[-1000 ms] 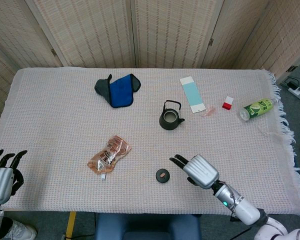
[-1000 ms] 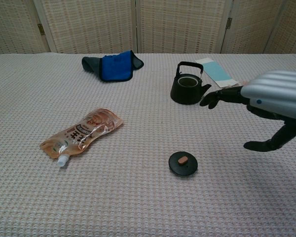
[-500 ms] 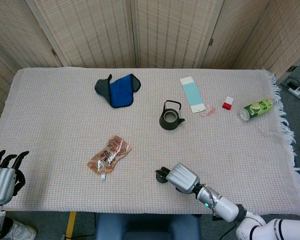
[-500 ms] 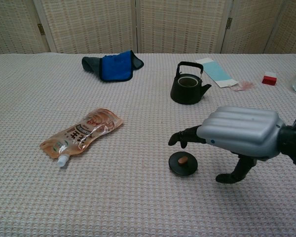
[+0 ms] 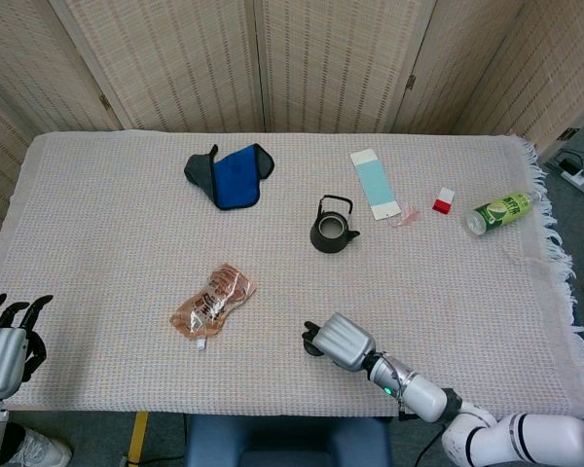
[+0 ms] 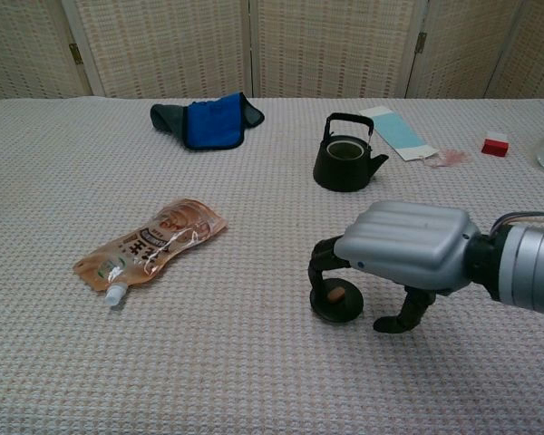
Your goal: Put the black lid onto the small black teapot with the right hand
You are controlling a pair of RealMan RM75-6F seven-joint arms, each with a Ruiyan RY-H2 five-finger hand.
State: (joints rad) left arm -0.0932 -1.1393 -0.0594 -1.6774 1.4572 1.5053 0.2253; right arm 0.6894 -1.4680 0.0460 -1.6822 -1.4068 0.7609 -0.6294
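The flat round black lid with a tan knob [image 6: 336, 300] lies on the bench directly under the right hand [image 6: 403, 246], whose dark fingers [image 6: 322, 263] curl down around it; whether they already grip it I cannot tell. The small black iron teapot [image 6: 345, 160] stands well beyond, lidless.

The right hand [image 5: 336, 340] covers most of the black lid [image 6: 336, 302]; grip unclear.

— We see the tablecloth [image 6: 163, 362] as rough woven cloth, and the right hand [image 6: 408, 246] with a smooth silvery shell.

— We agree; the teapot [image 6: 346, 165] looks matt black, the pouch [image 6: 154, 243] glossy plastic.
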